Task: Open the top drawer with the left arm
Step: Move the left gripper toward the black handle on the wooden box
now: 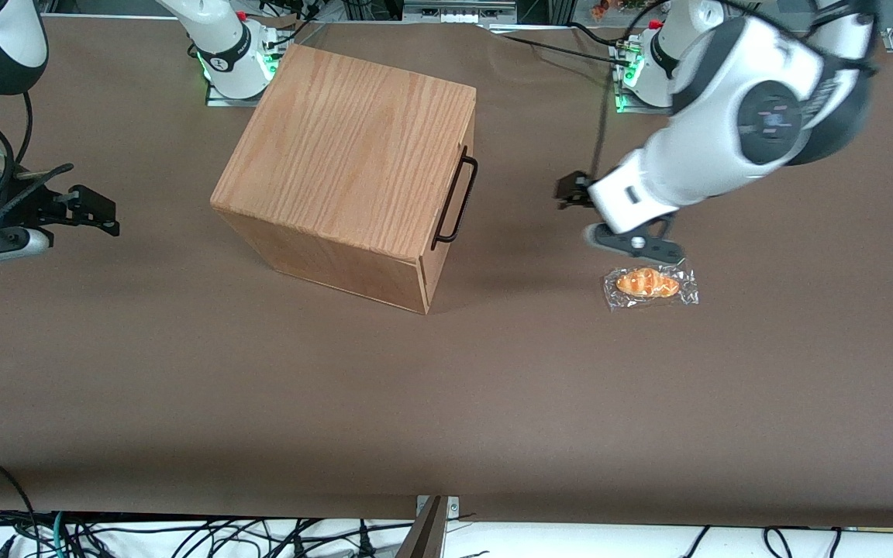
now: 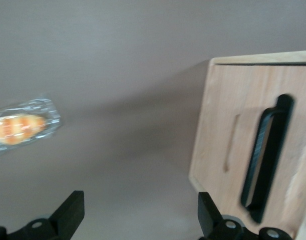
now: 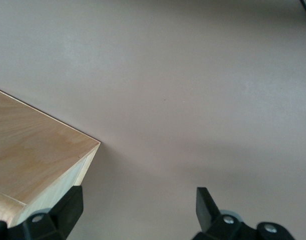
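The oak box [image 1: 353,155] stands mid-table with its drawer side turned toward the working arm's end. The top drawer's flat wood front [image 2: 228,130] sits flush with the casing, and its thin black bar handle [image 1: 456,200] [image 2: 267,160] has nothing on it. My left arm [image 1: 725,132] reaches down in front of that drawer side. Its gripper [image 1: 573,190] [image 2: 140,215] hovers high over the table, well apart from the handle. The gripper is open with only bare table between its black fingers [image 2: 67,215].
A wrapped bread roll [image 1: 650,284] [image 2: 20,127] lies on the brown table [image 1: 446,403] below my wrist, nearer the front camera. Arm bases [image 1: 233,54] stand at the table's back edge. Cables hang along the front edge.
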Robot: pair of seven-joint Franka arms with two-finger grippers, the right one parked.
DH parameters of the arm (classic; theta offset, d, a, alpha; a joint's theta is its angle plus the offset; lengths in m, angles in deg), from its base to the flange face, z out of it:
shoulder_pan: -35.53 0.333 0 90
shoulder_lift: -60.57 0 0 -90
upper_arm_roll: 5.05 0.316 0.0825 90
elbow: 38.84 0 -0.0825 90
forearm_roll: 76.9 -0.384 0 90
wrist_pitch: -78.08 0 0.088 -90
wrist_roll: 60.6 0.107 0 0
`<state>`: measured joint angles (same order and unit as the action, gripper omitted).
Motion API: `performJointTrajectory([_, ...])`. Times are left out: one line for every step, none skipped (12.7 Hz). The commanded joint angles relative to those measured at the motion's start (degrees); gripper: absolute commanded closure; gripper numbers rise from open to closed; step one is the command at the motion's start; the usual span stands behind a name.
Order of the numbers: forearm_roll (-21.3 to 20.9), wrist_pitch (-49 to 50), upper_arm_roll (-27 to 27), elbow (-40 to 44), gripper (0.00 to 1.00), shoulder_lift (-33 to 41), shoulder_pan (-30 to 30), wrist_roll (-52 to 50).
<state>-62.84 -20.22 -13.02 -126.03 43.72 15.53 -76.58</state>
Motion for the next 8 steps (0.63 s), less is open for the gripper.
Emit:
performJointTrajectory([0.88, -2.42, 0.76, 2.64, 0.0, -3.71, -6.17, -4.84])
performJointTrajectory([0.88, -2.51, 0.76, 2.73, 0.0, -4.85, -8.19, -5.02])
performJointTrajectory([0.8, -2.51, 0.76, 2.64, 0.0, -5.74, -8.82, -4.5])
performJointTrajectory([0.8, -2.51, 0.67, 2.55, 0.0, -6.62, -9.78, -3.63])
performJointTrajectory([0.8, -2.51, 0.67, 2.64, 0.0, -7.67, -10.23, -2.31])
performJointTrajectory([1.14, -3.03, 0.67, 2.64, 0.0, -8.55, -10.23, -0.56])
performJointTrajectory([2.89, -3.91, 0.67, 2.55, 0.0, -8.99, -10.32, 1.2])
performJointTrajectory([4.12, -4.27, 0.76, 2.55, 0.0, -9.43, -10.32, 2.87])
